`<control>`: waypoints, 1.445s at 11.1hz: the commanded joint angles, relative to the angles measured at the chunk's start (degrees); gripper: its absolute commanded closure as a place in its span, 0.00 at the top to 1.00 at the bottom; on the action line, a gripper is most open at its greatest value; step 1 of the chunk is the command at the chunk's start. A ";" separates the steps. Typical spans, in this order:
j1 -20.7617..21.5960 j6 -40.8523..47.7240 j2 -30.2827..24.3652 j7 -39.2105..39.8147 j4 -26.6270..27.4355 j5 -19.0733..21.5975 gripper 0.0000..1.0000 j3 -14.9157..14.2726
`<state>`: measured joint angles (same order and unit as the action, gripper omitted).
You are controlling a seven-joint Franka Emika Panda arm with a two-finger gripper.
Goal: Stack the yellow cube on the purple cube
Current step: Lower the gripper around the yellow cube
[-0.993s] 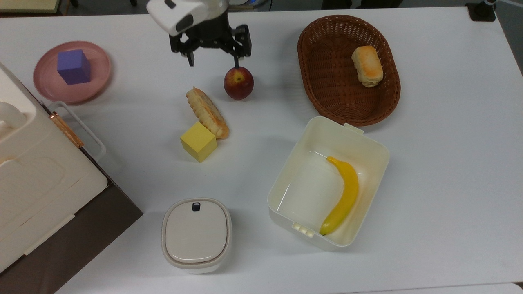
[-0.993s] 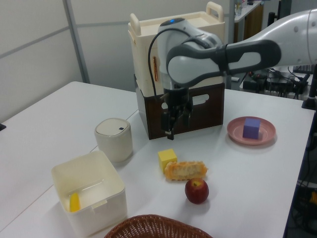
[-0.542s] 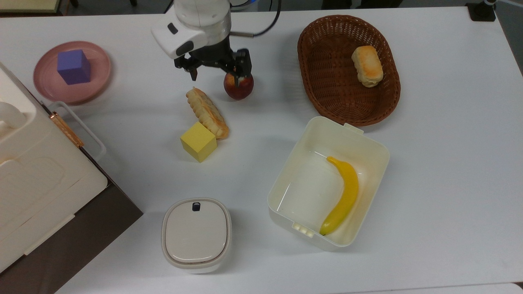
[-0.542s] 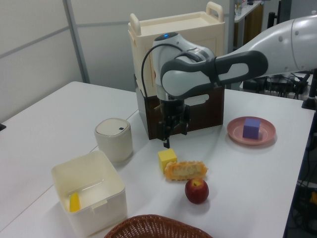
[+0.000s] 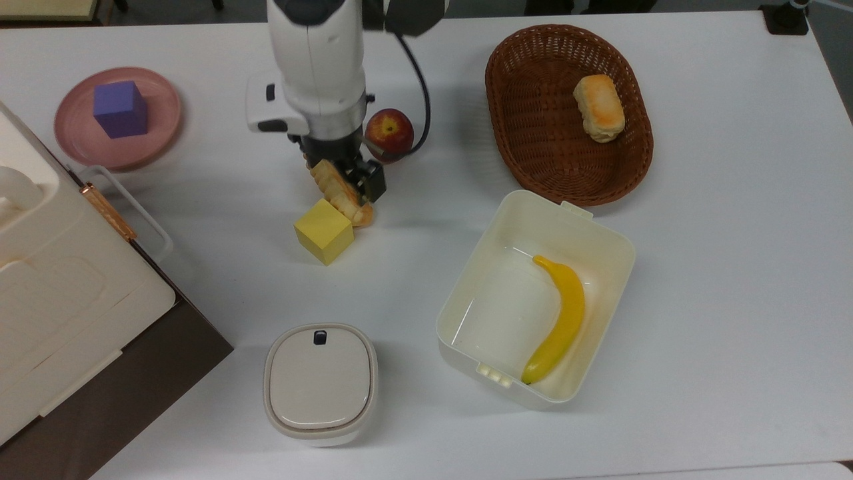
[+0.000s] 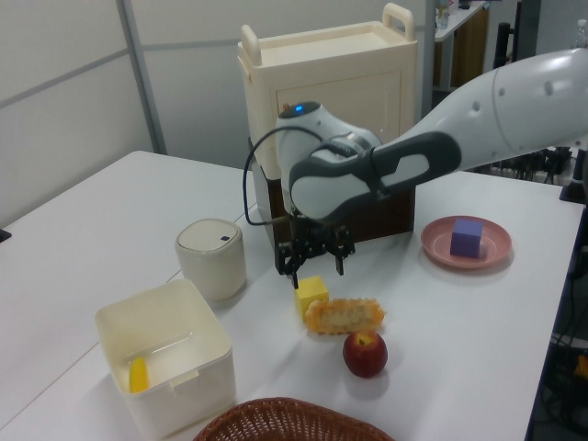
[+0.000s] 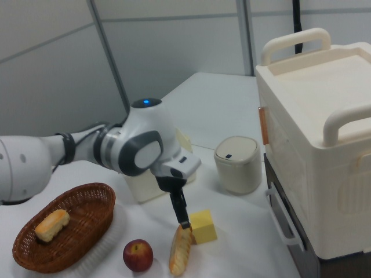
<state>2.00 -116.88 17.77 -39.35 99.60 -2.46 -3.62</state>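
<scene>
The yellow cube (image 5: 324,231) sits on the white table, touching the lower end of a long bread roll (image 5: 338,187). The left view shows my gripper (image 6: 317,271) open and holding nothing, hanging just above the yellow cube (image 6: 310,293) and the roll. From the top view the gripper (image 5: 338,171) lies over the roll, up and right of the cube. One dark finger (image 7: 181,212) points down beside the yellow cube (image 7: 203,226) in the right view. Far off at the top view's upper left, the purple cube (image 5: 120,109) rests on a pink plate (image 5: 156,127).
A red apple (image 5: 389,133) lies next to the arm. A wicker basket (image 5: 526,133) holds a bun. A white bin (image 5: 466,313) holds a banana (image 5: 560,320). A lidded white pot (image 5: 320,383) stands near the front, and a large cream case (image 5: 60,280) fills the top view's left.
The arm has swung from above the apple down toward the roll and the yellow cube, and the gripper has come lower. The fingers stay open. Nothing on the table has moved.
</scene>
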 commanded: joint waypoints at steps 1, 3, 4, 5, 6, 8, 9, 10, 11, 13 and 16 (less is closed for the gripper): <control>-2.34 -5.09 3.13 -3.19 0.68 -1.23 1.00 -0.42; -2.35 -8.79 4.90 -3.19 0.68 -1.23 1.00 -0.42; -2.35 -9.24 5.08 -3.19 0.68 -1.23 1.00 -0.42; -2.09 -9.24 6.04 -3.10 0.68 -1.32 1.00 -0.42; -2.09 -9.50 6.31 -2.93 0.59 -1.41 1.00 -0.42; -2.26 -11.96 6.31 -2.93 0.68 -1.41 0.88 -0.42; -2.35 -11.45 6.05 -2.84 0.59 -1.41 0.97 -0.42; -2.35 -11.18 5.61 -2.75 0.68 -1.41 1.00 -0.42; -2.35 -11.00 5.61 -2.75 0.59 -1.41 1.00 -0.42; -2.35 -8.91 4.56 -2.66 0.50 -1.41 1.00 -0.42; -2.79 -7.22 3.32 -1.79 0.24 -1.41 1.00 -0.42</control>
<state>-0.82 -125.95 22.91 -41.04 99.15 -2.97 -3.69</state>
